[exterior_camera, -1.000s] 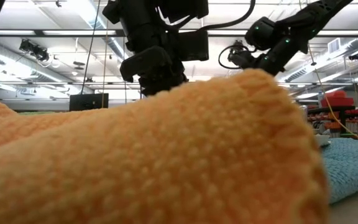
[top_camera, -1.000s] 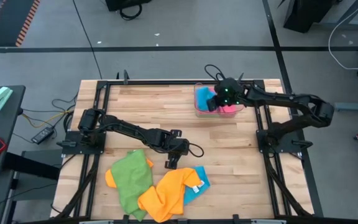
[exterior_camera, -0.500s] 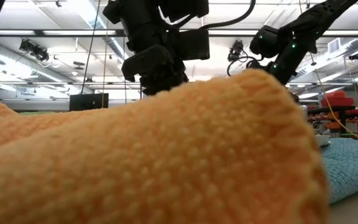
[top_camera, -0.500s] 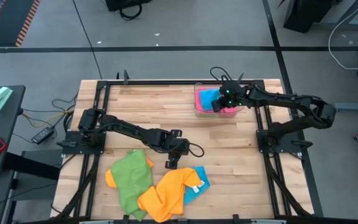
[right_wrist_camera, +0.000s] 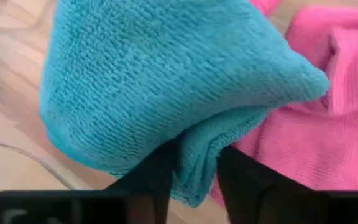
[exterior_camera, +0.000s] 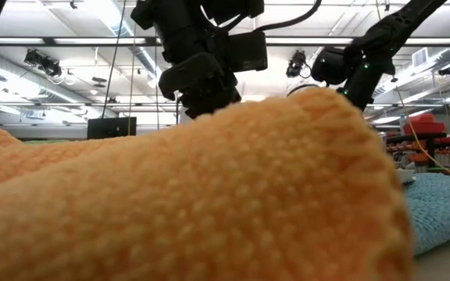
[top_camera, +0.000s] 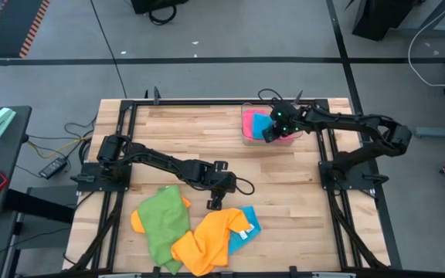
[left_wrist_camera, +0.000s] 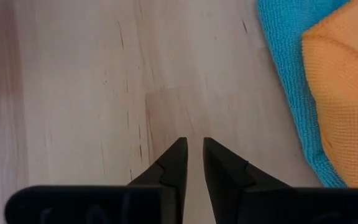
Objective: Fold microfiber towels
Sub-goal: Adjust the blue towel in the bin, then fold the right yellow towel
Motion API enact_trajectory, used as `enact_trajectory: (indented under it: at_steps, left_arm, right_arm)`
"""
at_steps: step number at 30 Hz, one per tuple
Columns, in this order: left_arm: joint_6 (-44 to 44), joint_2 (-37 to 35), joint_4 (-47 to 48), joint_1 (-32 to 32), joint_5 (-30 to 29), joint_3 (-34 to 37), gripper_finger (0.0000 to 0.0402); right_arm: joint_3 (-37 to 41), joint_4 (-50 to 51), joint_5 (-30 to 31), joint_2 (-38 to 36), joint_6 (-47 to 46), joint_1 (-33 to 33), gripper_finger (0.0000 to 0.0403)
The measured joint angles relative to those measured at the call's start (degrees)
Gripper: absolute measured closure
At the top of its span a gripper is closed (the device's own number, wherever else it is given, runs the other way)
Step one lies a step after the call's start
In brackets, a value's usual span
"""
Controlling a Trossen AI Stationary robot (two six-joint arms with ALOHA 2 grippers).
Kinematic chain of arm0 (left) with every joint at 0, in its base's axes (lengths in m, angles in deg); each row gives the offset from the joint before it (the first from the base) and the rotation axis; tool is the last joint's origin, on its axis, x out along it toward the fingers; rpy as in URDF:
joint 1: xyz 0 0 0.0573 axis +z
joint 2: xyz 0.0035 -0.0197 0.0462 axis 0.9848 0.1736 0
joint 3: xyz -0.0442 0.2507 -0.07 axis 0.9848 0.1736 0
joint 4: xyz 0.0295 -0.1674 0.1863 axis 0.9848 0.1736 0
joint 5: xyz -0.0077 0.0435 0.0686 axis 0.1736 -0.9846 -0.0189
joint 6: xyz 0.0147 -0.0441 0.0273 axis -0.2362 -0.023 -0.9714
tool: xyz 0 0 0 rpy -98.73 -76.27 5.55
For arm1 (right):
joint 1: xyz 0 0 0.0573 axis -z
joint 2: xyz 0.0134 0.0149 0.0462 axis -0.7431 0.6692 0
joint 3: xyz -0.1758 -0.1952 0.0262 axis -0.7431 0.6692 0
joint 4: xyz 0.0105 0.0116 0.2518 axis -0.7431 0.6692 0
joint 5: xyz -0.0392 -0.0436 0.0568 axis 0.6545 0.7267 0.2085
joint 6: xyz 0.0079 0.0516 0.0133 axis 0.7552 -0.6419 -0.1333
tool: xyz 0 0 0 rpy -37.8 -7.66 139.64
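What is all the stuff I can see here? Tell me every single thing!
green towel: one, green, near edge of the table, left part of the pile.
orange towel: one large, orange, in the pile; more orange shows under the green one.
blue towel on table: one, sky blue, under the orange towel.
blue towel in tray: one, sky blue, on the pink towel.
pink towel: one, pink, in the tray.
clear tray: one, far side.
table: one, wooden.
left end effector: narrowly open over bare wood.
right end effector: fingers astride the tray's blue towel.
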Motion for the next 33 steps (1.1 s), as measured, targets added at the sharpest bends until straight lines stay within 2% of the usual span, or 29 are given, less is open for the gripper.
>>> enact_trajectory:
  at_steps: [5,9,20,24,30,33]
  left_arm:
    - [0.3,0.0,0.2,0.0,0.0,0.0,0.0348]
    - [0.4,0.0,0.9,0.0,0.0,0.0,0.0347]
    - [0.4,0.0,1.0,0.0,0.0,0.0,0.0344]
    - [0.4,0.0,0.9,0.0,0.0,0.0,0.0349]
    - [0.4,0.0,0.2,0.0,0.0,0.0,0.0343]
    - [0.4,0.0,0.3,0.0,0.0,0.0,0.034]
  right_arm:
    - [-3.4,2.2,0.3,-0.8,0.4,0.0,0.0222]
    - [-7.0,7.8,3.1,-0.8,0.7,0.0,0.0206]
    - [-14.4,16.9,6.6,-0.8,1.8,-0.3,0.0203]
    - [-16.3,16.8,8.1,-0.8,2.0,-3.0,0.0203]
    - [-17.6,16.8,14.4,-0.1,3.3,-9.1,0.0203]
    - [-17.6,18.5,16.8,-0.1,6.1,-9.2,0.0203]
